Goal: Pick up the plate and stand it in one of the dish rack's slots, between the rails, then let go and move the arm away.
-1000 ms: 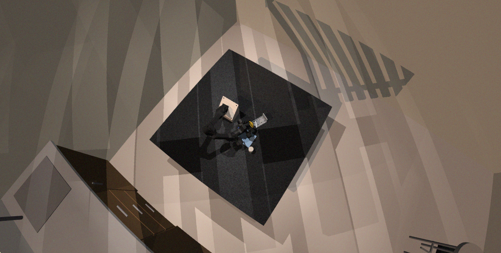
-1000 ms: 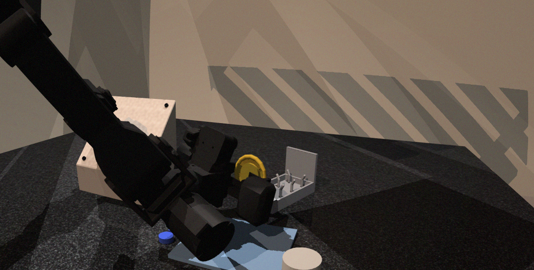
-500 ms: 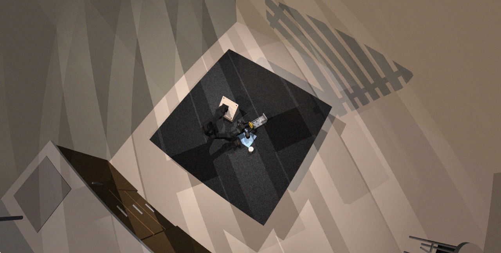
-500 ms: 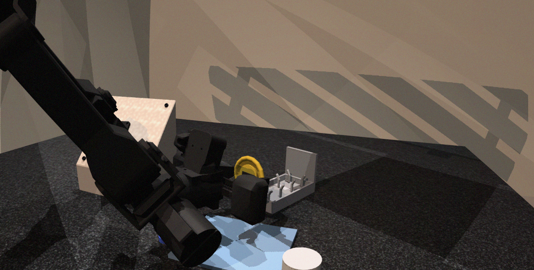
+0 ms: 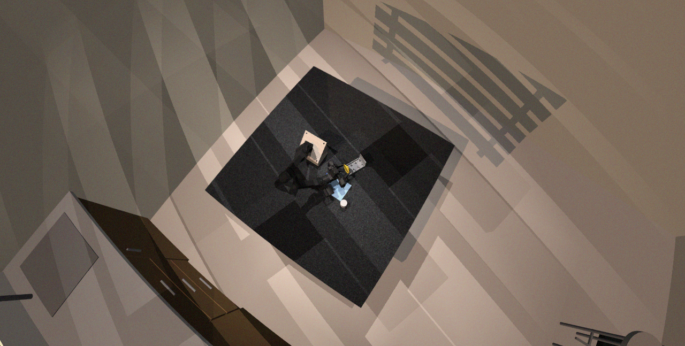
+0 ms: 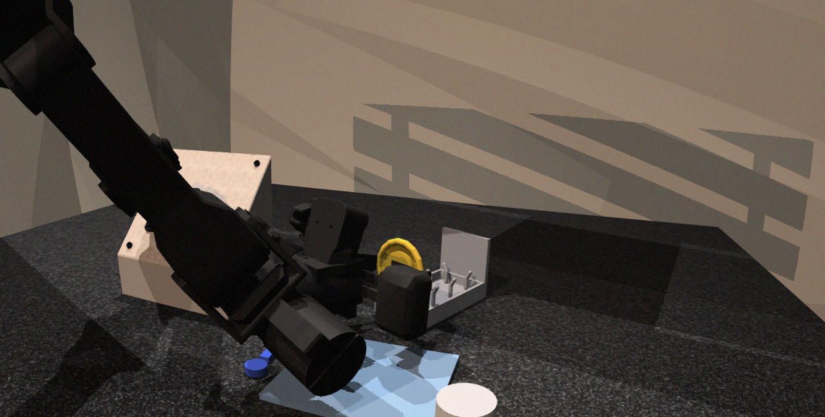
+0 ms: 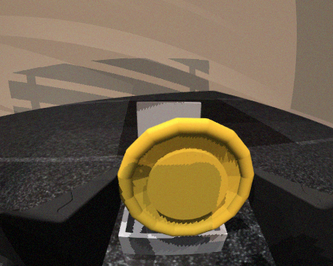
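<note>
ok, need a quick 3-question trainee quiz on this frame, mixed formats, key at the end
1. True or false: the yellow plate is already standing between the pegs of the dish rack.
2. Multiple choice: what lies flat beside the white cylinder in the exterior view? A) a light blue mat B) a red towel C) a green tray
3. Fill in: the claw is shut on the ____.

Key
1. False. The plate is held upright at the near end of the rack, not yet down among the pegs.
2. A, the light blue mat.
3. plate
</note>
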`<state>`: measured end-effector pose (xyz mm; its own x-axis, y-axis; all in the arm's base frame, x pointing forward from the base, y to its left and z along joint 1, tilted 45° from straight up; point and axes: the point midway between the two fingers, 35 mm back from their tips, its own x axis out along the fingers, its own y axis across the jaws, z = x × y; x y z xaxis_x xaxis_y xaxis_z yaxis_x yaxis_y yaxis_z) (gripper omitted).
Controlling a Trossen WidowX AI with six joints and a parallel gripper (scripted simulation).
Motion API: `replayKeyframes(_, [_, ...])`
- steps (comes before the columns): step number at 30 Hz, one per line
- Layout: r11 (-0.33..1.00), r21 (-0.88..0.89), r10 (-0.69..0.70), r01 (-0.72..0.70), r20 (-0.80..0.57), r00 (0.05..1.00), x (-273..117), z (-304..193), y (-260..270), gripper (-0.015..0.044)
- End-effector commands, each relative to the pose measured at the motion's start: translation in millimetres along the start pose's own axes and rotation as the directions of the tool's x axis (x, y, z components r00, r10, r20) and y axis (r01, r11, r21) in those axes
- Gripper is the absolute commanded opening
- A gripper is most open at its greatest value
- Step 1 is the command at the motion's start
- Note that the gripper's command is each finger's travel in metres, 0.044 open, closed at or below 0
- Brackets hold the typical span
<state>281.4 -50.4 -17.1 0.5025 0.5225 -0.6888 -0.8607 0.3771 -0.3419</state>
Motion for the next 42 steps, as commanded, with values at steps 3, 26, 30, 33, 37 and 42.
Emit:
replayKeyframes(3, [1.0,0.004,0.004,-0.004,0.002,1.0,4.9,1.0,2.4,0.0])
replayKeyframes(26, [1.0,-0.005,-0.003,0.003,0.001,1.0,34.7,3.8,5.0,0.0])
replayKeyframes(30, [1.0,-0.006,-0.004,0.004,0.0,1.0,35.9,-2.4,5.2,0.0])
replayKeyframes(33, [1.0,-0.007,-0.007,0.007,-0.001,1.0,37.1,-15.8,5.8,0.0])
replayKeyframes(37, [1.0,0.002,-0.002,0.002,-0.006,1.0,36.3,-13.1,7.7,0.0])
replayKeyframes(42, [1.0,0.005,0.0,0.0,-0.008,1.0,36.1,-12.3,8.3,0.0])
